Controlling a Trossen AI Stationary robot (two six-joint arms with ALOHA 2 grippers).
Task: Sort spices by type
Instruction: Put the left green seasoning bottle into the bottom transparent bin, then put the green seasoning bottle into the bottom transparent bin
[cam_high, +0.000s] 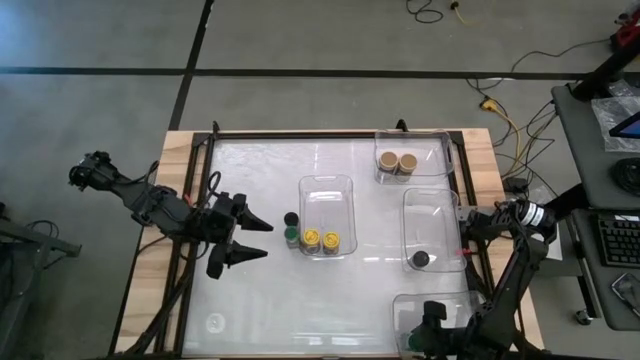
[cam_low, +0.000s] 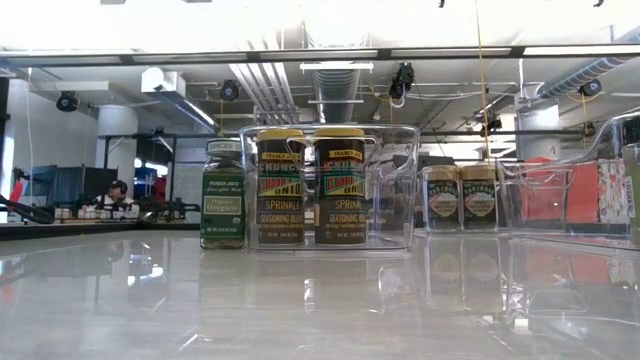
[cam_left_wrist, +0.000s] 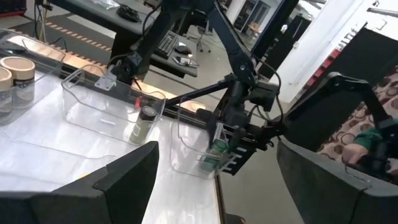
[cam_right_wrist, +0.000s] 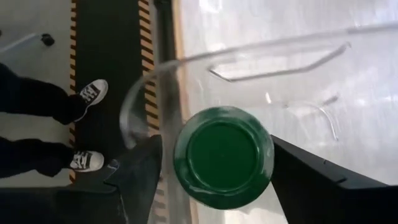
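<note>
My right gripper (cam_high: 433, 318) hangs over the clear tray at the near right corner (cam_high: 410, 305). Its open fingers stand on either side of a green-lidded spice jar (cam_right_wrist: 222, 163), upright in that tray. My left gripper (cam_high: 248, 240) waits open at the left, level above the table, nothing between its fingers. A black-lidded jar (cam_high: 291, 218) and a second green-lidded jar (cam_high: 291, 235) stand on the table beside the middle tray (cam_high: 327, 185), which holds two yellow-lidded jars (cam_high: 321, 240). Two tan-lidded jars (cam_high: 396, 160) stand in the far tray. Another black-lidded jar (cam_high: 421, 259) stands in the right tray. My right gripper comes at the green-lidded jar slanting down from above, one finger (cam_right_wrist: 140, 174) on each side of its lid (cam_right_wrist: 186, 180). A narrow gap shows at one finger; whether the other finger (cam_right_wrist: 311, 180) touches the jar I cannot tell.
The clear trays' thin walls (cam_right_wrist: 155, 68) rise around the jars. Dark rails (cam_high: 190, 250) run along the table's left and right sides. A person's legs and sneakers (cam_right_wrist: 87, 93) stand on the floor beside the table's near right corner. The table's near left part (cam_high: 260, 310) is bare.
</note>
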